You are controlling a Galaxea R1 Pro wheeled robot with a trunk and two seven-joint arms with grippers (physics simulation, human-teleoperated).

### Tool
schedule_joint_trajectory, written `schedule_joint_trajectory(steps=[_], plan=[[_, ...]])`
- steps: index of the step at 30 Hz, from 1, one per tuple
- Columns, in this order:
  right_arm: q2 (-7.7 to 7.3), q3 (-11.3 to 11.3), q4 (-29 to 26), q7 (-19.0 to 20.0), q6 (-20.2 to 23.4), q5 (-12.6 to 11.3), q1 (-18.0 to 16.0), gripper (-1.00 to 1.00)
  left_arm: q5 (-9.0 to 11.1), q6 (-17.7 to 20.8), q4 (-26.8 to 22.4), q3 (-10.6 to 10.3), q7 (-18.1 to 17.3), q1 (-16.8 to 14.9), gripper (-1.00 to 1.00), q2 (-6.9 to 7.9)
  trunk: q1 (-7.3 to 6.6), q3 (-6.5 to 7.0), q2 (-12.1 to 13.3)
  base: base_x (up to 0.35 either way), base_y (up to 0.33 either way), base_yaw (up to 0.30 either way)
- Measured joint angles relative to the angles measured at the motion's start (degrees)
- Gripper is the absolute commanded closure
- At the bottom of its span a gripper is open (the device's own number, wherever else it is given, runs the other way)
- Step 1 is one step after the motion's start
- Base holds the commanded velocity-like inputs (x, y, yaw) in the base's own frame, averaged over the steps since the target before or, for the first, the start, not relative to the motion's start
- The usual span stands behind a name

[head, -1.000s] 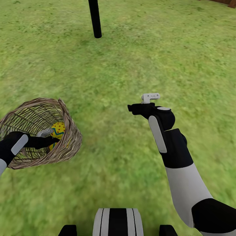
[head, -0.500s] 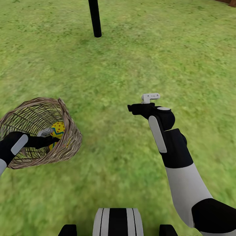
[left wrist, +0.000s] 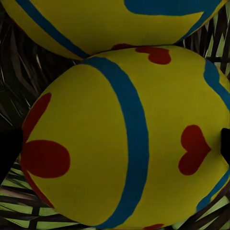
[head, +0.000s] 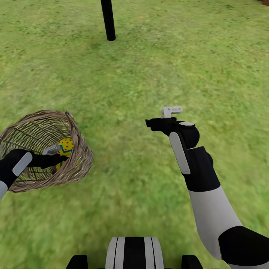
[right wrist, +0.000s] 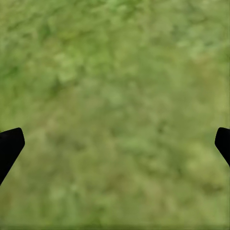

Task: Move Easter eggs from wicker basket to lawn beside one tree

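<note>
Left wrist view: our left claw (left wrist: pixel 115 139) sits wide apart around an egg (left wrist: pixel 120 139) in the basket (head: pixel 80 157) on the lawn (head: pixel 149 67). Next we should pinch it, then lift. Our right claw (right wrist: pixel 115 143) hangs wide apart over grass.

Outdoor garden/yard, sim render. Ground is mottled green lawn (head: pixel 149 67) in every direction, and the right wrist view looks down on the same grass (right wrist: pixel 115 110). A black tree trunk (head: pixel 108 20) stands upright out of the turf far ahead. A strip of brown wood shows at the far right corner (head: pixel 263 2), too small to identify. A wicker basket (head: pixel 80 157) sits on the grass
</note>
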Motion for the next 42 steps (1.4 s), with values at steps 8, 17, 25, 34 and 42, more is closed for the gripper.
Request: schedule_joint_trajectory(steps=[8,17,25,34,42], plan=[[-0.01,0.0,0.0,0.0,0.0,-0.1,0.0,-1.0,-0.1,0.0,-0.1,0.0,0.0,0.0,1.0,-0.04,0.0,0.0,0.0,0.0,0.0,0.0],[-0.01,0.0,0.0,0.0,-0.1,-0.2,0.0,-1.0,-0.7,-0.2,-0.9,0.1,0.0,0.3,1.0,-0.05,0.0,0.0,0.0,0.0,0.0,0.0],[-0.08,-0.1,0.0,0.1,-0.2,-0.3,0.4,-1.0,-0.8,-0.2,0.9,0.0,0.0,0.4,1.0,-0.12,-0.07,0.66,0.0,0.0,0.0,0.0],[-0.1,-0.1,0.0,0.1,-0.2,-0.3,0.5,-1.0,-2.1,-0.6,1.0,-0.2,0.1,0.5,1.0,-0.12,-0.16,1.54,0.1,0.0,0.0,0.0],[-0.18,-0.1,0.0,0.1,-0.2,-0.3,0.5,-1.0,-2.1,-0.8,1.0,-0.2,0.1,0.8,1.0,-0.12,-0.21,1.99,0.1,0.0,0.0,0.0]])
